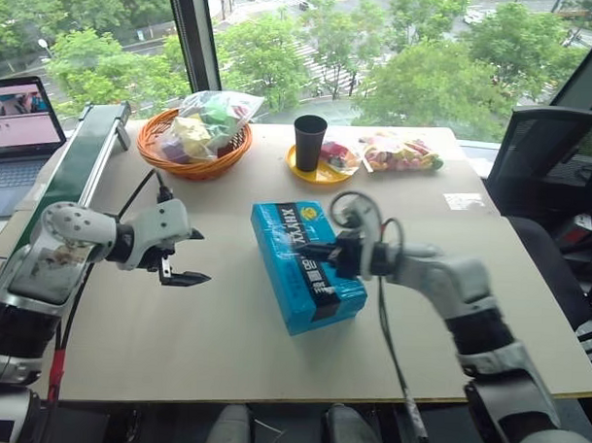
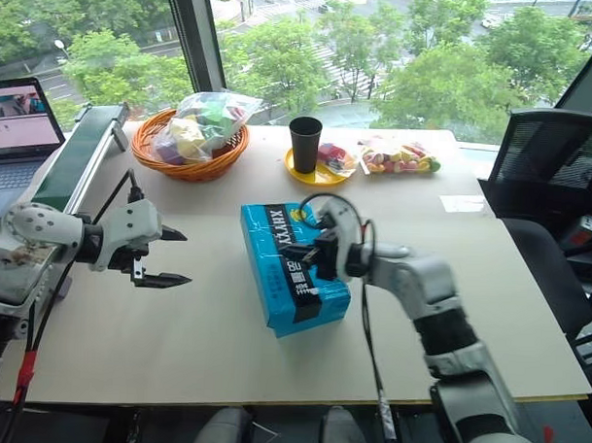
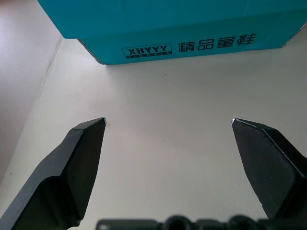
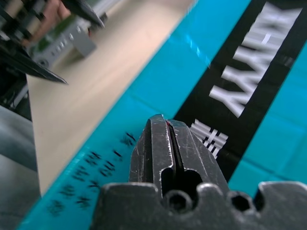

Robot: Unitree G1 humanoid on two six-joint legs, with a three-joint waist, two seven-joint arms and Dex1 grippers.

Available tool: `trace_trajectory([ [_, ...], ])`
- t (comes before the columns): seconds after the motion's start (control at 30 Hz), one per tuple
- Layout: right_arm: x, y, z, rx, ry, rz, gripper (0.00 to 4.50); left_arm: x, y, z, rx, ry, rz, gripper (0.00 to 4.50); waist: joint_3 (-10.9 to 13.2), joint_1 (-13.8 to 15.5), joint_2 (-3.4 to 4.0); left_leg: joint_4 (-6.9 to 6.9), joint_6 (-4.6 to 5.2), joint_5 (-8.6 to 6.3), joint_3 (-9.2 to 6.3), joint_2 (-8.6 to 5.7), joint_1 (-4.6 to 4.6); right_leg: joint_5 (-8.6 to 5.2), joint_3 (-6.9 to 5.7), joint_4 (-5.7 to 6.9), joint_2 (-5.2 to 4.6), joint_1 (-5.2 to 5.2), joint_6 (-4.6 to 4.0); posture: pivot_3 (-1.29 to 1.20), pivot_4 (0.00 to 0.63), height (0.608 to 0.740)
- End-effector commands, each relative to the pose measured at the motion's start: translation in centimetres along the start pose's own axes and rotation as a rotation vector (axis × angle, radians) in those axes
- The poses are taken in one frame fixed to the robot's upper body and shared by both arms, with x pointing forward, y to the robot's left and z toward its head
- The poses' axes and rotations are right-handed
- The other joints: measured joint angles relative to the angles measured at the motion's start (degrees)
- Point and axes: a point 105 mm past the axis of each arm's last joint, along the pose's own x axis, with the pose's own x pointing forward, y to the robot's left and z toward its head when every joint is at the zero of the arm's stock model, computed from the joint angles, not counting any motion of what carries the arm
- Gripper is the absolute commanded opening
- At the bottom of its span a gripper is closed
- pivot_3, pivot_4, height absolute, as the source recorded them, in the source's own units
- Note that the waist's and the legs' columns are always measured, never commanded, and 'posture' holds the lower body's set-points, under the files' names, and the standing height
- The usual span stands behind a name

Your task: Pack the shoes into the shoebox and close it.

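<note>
Now over the lid: right claw point(image 1: 314, 251) pinched shut, empty, above the closed shoebox point(image 1: 307, 268).
Left claw point(image 1: 185, 259) spread wide, empty, well to the box's left above the surface point(image 1: 195, 325). Box lying long axis front to back, nearer the right arm. Side lettering readable from the left wrist; shoes presumably inside.
</note>
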Motion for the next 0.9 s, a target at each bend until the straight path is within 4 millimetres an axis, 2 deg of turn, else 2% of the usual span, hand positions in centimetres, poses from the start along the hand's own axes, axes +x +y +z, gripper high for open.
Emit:
trace_trajectory([
  [0.03,1.7,-1.2,-3.5,-0.067,0.111,-0.024,0.03,-1.0,-0.2,0.8,0.013,-0.026,0.054,4.5,-0.03,-0.48,-0.05,0.0,0.0,0.0,0.0,0.02,0.07,0.01,0.0,0.01,0.02,0.04,-0.01,0.0,0.15,0.74],
  [0.1,1.8,-1.7,-4.7,-0.128,0.153,-0.039,0.03,-1.3,-0.4,0.7,0.002,-0.024,0.071,4.5,-0.05,-1.12,-0.08,-0.06,-0.01,-0.01,0.01,0.07,0.52,-0.01,0.0,-0.01,0.05,0.42,0.02,0.0,0.15,0.74],
  [0.17,1.7,-2.0,-4.2,-0.168,0.13,-0.046,0.03,-1.4,-0.6,0.6,-0.006,-0.024,0.081,4.5,-0.1,-1.17,-0.1,-0.14,-0.01,-0.01,0.05,0.12,0.88,-0.17,0.09,-0.01,0.12,0.64,0.29,0.0,0.15,0.74],
  [0.23,1.6,-2.1,-2.6,-0.243,0.089,-0.067,0.03,-1.3,-0.8,0.5,-0.012,-0.024,0.085,4.5,-0.14,-1.05,-0.11,-0.14,-0.01,-0.01,0.05,0.2,1.06,-0.16,0.17,0.01,0.25,0.75,0.28,0.0,0.15,0.74],
  [0.3,1.4,-1.7,-1.0,-0.372,0.081,-0.069,0.03,-1.0,-1.1,0.6,-0.014,-0.03,0.081,4.5,-0.14,-0.97,-0.11,-0.14,-0.02,-0.01,0.06,0.27,1.1,-0.15,0.21,0.01,0.34,0.76,0.26,0.0,0.15,0.74],
  [0.37,1.0,-1.2,1.1,-0.431,0.026,-0.071,0.03,-0.7,-1.1,0.7,-0.014,-0.039,0.08,4.5,-0.13,-0.91,-0.09,-0.14,-0.02,-0.01,0.1,0.31,1.02,-0.14,0.3,0.03,0.4,0.64,0.23,0.0,0.15,0.74],
  [0.4,0.3,-0.7,3.7,-0.435,-0.083,-0.078,0.03,-0.6,-1.0,0.9,-0.009,-0.047,0.085,4.5,-0.12,-0.78,-0.08,-0.13,-0.02,-0.01,0.1,0.34,0.88,-0.12,0.31,0.04,0.44,0.5,0.21,0.0,0.15,0.74],
  [0.5,-2.6,-0.3,8.3,-0.406,-0.279,-0.109,0.03,-0.3,-0.5,1.1,-0.004,-0.066,0.105,4.5,-0.02,-0.48,-0.01,-0.11,-0.02,-0.01,0.1,0.37,0.52,-0.07,0.32,0.02,0.47,0.23,0.12,0.0,0.15,0.74],
  [0.57,-5.4,-1.6,8.4,-0.448,-0.247,-0.189,0.03,0.0,-0.5,1.3,0.004,-0.081,0.116,4.5,-0.02,-0.12,0.0,-0.09,-0.02,-0.01,0.1,0.37,0.19,0.14,0.31,0.06,0.46,-0.08,-0.23,0.0,0.15,0.74],
  [0.67,-10.3,-2.9,7.0,-0.426,-0.172,-0.225,0.81,0.5,-1.3,1.6,-0.001,-0.126,0.102,4.5,-0.02,1.09,0.0,-0.07,-0.07,-0.05,0.09,0.33,0.01,0.14,0.3,-0.02,0.43,-0.17,-0.22,0.0,0.15,0.74],
  [0.73,-12.3,-3.3,6.4,-0.431,-0.141,-0.265,1.45,0.6,-1.6,1.7,-0.02,-0.154,0.101,4.5,-0.02,1.53,-0.01,-0.07,-0.03,-0.09,0.08,0.22,-0.12,0.12,0.29,-0.06,0.32,-0.24,-0.19,0.0,0.15,0.74],
  [0.83,-17.7,-7.3,5.0,-0.426,-0.134,-0.582,2.48,1.5,-0.5,1.4,-0.093,-0.228,0.234,4.5,-0.01,1.4,0.0,-0.03,0.0,-0.12,0.15,0.22,-0.24,0.12,0.36,-0.04,0.32,-0.4,-0.19,0.0,0.15,0.74],
  [0.9,-20.6,-9.0,3.7,-0.328,-0.195,-0.748,3.13,2.1,0.9,1.6,-0.27,-0.35,0.376,4.5,-0.02,1.69,0.02,-0.03,0.0,-0.12,0.16,0.2,-0.18,0.12,0.39,-0.02,0.31,-0.35,-0.19,0.0,0.15,0.74],
])
